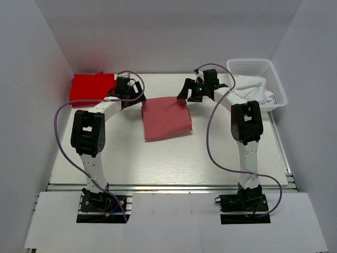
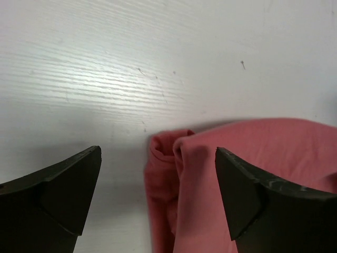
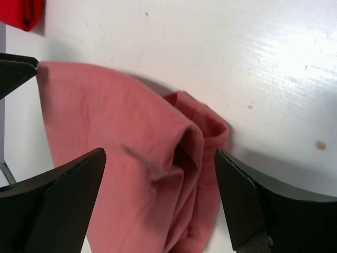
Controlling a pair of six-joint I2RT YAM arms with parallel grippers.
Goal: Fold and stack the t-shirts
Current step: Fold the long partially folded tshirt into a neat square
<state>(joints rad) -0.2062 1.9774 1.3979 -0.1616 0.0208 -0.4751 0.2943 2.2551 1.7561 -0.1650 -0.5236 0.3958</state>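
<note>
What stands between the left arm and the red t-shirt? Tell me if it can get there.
Probably yes: the red t-shirt lies on the table just beside the left arm, whose fingers are open, with nothing between them.

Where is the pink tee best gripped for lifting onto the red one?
At its two far corners, from above, one each for the open left tool and right tool hovering there. The pink tee lies flat, folded; its layers bunch at those corners, easy to pinch.
</note>
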